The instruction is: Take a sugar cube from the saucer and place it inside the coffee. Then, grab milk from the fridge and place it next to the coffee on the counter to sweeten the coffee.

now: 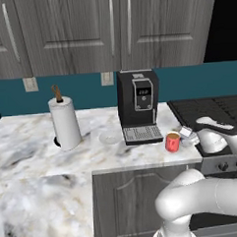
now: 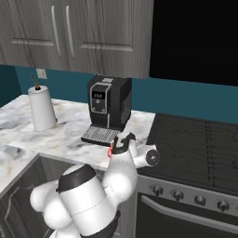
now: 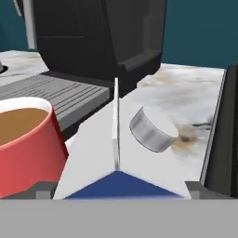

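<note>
Milk (image 3: 100, 153) partly hidden beside coffee (image 3: 28, 142)

Red coffee cup (image 1: 173, 141) upright on counter (image 1: 28, 140), milk carton (image 1: 186, 133) touching at its 3 o'clock; saucer (image 1: 110, 137) at 9.

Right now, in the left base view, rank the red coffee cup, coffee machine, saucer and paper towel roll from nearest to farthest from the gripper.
1. Red coffee cup, just left of the gripper.
2. Coffee machine, behind-left.
3. Saucer, further left.
4. Paper towel roll, far left.
</note>
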Available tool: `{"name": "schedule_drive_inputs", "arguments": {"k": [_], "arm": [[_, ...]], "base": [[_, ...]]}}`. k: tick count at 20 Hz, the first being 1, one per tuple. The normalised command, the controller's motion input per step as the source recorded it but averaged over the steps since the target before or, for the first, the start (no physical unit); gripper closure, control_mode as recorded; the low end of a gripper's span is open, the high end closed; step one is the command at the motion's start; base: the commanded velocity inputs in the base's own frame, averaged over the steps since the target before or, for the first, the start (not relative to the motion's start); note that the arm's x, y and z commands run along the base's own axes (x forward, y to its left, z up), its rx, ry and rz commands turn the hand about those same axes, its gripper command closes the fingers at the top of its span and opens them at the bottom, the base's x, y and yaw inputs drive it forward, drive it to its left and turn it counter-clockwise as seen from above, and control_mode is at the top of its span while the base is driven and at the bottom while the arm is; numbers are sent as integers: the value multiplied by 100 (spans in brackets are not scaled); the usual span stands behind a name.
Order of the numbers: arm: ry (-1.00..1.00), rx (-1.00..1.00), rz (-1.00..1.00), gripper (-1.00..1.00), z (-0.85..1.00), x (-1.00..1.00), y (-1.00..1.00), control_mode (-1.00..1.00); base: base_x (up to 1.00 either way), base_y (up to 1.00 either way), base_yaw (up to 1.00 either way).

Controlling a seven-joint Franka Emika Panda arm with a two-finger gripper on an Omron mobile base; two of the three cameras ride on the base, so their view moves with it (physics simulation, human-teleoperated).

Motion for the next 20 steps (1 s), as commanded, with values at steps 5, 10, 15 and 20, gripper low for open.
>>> {"name": "schedule_drive_inputs", "arguments": {"k": [5,10,15,20], "arm": [[-7,0,-8,-100,2,-34,-17,-100],[-11,0,-13,-100,18,-31,-23,-100],[-22,1,-14,-100,54,-55,-14,-100],[-48,-1,-5,-100,98,-96,1,-100]], "base": [[0,0,0],[0,0,0],[0,0,0],[0,0,0]]}}
